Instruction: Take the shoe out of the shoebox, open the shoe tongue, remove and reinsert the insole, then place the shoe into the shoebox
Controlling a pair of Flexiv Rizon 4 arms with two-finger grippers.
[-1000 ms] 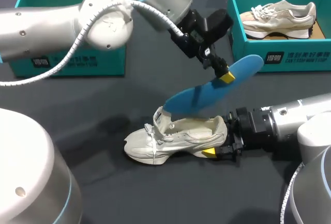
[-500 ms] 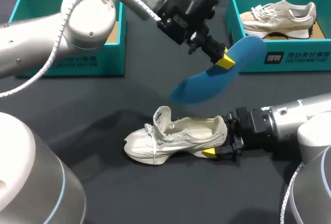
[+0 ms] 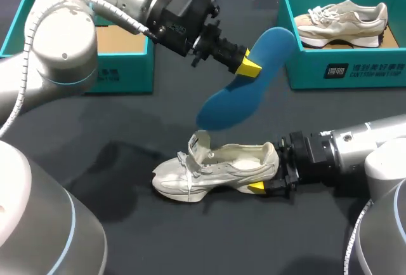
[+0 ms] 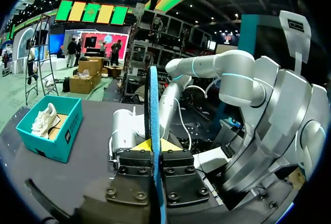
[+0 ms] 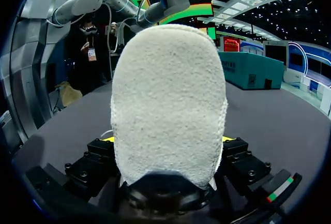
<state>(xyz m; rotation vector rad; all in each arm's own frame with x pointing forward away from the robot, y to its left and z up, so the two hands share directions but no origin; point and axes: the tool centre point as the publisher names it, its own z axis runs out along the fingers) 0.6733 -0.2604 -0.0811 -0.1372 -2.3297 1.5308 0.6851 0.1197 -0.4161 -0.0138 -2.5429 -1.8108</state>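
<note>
Shoe (image 3: 216, 170), pale cream, stands on its sole on the dark desk (image 3: 127, 237) near the middle, with the toe toward the left side and the heel toward the right.

The left arm (image 3: 63, 40) comes in from the left and reaches above the desk past the left shoebox (image 3: 127, 75), which it partly covers. This teal shoebox shows a brown bottom. The right arm (image 3: 355, 145) lies low along the desk from the right side. The right shoebox (image 3: 304, 72), also teal, stands at the far right, and a second shoe (image 3: 342, 18) of the same kind lies inside it. In the left wrist view this box (image 4: 67, 131) with its shoe (image 4: 44, 120) is seen far ahead, to one side of the fingers.

The blue insole (image 3: 244, 84) hangs in the air above the shoe and does not touch it. It is tilted, with the lower end over the tongue (image 3: 200, 141), which stands up and open.

The left end effector (image 3: 247, 67) is closed narrowly on the upper part of the insole; in its wrist view the insole (image 4: 153, 105) stands edge-on between the two yellow tips. The right end effector (image 3: 269, 176) grips the heel of the shoe; in its wrist view the fuzzy heel (image 5: 168, 105) fills the space between its fingers (image 5: 106, 139), one yellow tip pressing on each side.
</note>
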